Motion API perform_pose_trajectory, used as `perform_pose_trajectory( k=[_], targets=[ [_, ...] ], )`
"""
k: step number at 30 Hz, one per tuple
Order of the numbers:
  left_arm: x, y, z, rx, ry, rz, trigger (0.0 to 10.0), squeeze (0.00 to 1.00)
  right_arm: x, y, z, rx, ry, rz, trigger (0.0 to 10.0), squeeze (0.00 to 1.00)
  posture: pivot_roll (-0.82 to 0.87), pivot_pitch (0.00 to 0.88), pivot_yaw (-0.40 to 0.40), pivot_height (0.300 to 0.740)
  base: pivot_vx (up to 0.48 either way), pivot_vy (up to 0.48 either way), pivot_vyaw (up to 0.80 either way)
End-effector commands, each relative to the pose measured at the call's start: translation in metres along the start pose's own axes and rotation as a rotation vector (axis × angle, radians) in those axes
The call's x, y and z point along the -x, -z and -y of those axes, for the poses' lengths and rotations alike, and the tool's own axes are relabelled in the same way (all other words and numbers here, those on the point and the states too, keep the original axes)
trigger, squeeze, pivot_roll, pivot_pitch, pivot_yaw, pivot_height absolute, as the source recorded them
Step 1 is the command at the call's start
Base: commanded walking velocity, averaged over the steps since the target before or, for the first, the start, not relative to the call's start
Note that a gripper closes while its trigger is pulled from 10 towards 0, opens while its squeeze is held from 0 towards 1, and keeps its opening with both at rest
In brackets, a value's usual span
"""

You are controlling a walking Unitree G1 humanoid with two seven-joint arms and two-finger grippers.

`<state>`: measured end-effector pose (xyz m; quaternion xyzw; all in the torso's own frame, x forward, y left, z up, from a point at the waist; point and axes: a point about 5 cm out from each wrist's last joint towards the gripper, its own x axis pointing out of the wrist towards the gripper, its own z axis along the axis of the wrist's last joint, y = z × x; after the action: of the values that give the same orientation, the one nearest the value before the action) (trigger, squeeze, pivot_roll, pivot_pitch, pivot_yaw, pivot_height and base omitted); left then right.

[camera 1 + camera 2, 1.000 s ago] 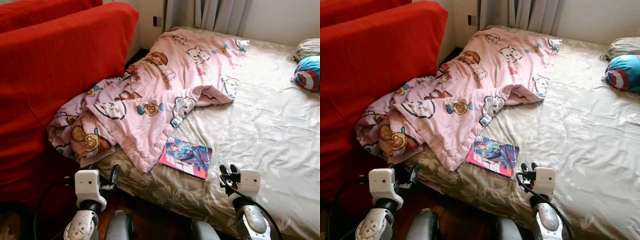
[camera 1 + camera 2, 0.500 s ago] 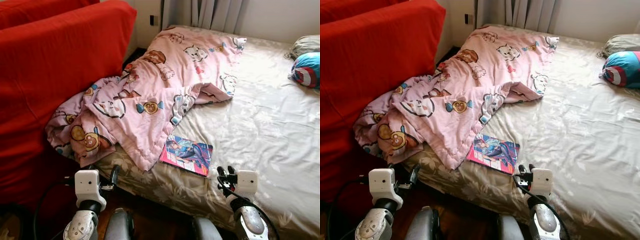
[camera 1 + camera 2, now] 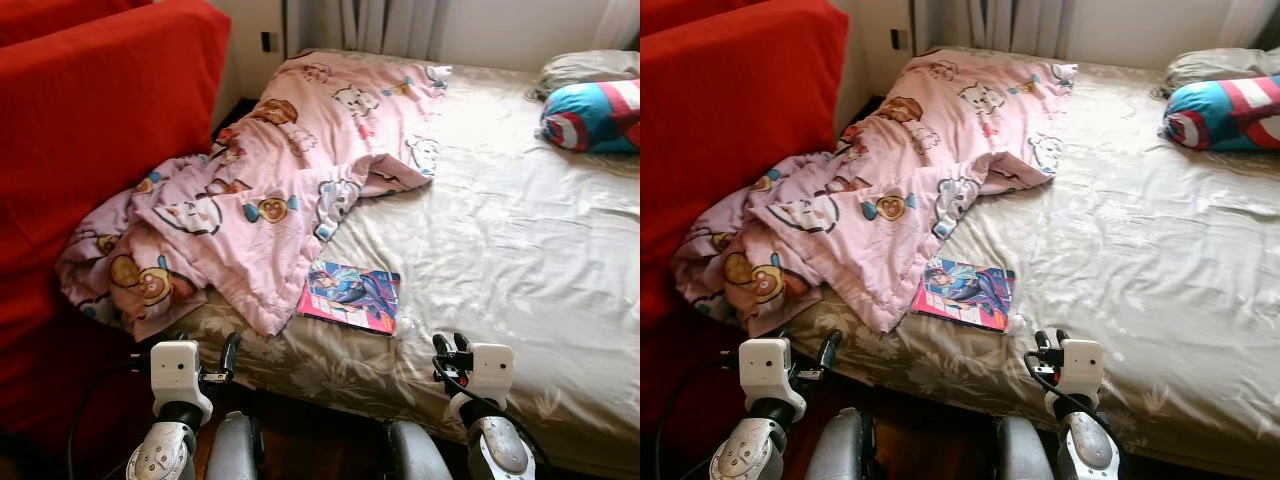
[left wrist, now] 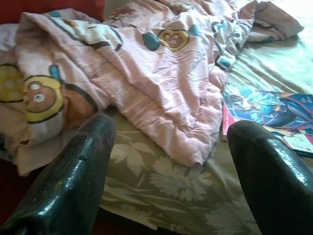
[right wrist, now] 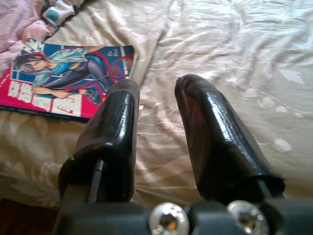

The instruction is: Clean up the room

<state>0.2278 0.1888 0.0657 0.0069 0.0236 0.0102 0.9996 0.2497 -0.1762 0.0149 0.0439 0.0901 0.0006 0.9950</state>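
Note:
A colourful magazine (image 3: 350,296) lies flat on the beige floral bed (image 3: 520,230), near its front edge. A crumpled pink cartoon blanket (image 3: 270,190) covers the bed's left side and spills over its corner, its hem touching the magazine. My left gripper (image 4: 171,127) hangs open near the bed's edge, in front of the blanket's hanging fold. My right gripper (image 3: 450,345) is at the front edge, just right of the magazine. Its fingers (image 5: 117,117) are a narrow gap apart, with nothing between them.
A big red sofa (image 3: 90,130) stands tight against the bed's left side. A blue, red and white cushion (image 3: 595,100) and a grey pillow (image 3: 590,68) lie at the far right. Curtains (image 3: 370,22) and a wall socket (image 3: 268,42) are behind. Dark wooden floor (image 3: 300,440) lies below me.
The whole picture has slid left and slightly up, so the camera has turned right; more of the cushion shows. Both grippers are slightly lower and nothing on the bed has moved.

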Motion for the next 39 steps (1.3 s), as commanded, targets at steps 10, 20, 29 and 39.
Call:
perform_pose_trajectory(
  k=[10, 20, 29, 39],
  targets=[
    [-0.0002, -0.0039, 0.0032, -0.008, 0.021, 0.008, 10.0, 0.00, 0.0019, 0.0026, -0.0035, 0.025, -0.033, 0.002, 10.0, 0.00, -0.05, 0.131, -0.002, 0.609, 0.000, 0.000, 0.32],
    [-0.0002, -0.0048, 0.0037, -0.014, 0.024, 0.010, 10.0, 0.00, 0.0019, 0.0063, -0.0042, 0.010, -0.033, -0.017, 10.0, 0.00, -0.05, 0.142, 0.000, 0.609, 0.000, 0.000, 0.08],
    [0.0001, -0.0064, 0.0019, -0.018, 0.022, 0.012, 10.0, 0.00, 0.0019, 0.0065, -0.0064, 0.016, -0.034, -0.019, 10.0, 0.00, -0.05, 0.161, 0.007, 0.609, 0.199, 0.000, 0.00],
    [-0.0002, -0.0073, 0.0029, -0.020, 0.028, 0.011, 10.0, 0.00, 0.0034, -0.0005, -0.0112, 0.010, -0.038, 0.000, 10.0, 0.00, -0.04, 0.170, 0.012, 0.609, 0.289, 0.000, 0.04]
  ],
)
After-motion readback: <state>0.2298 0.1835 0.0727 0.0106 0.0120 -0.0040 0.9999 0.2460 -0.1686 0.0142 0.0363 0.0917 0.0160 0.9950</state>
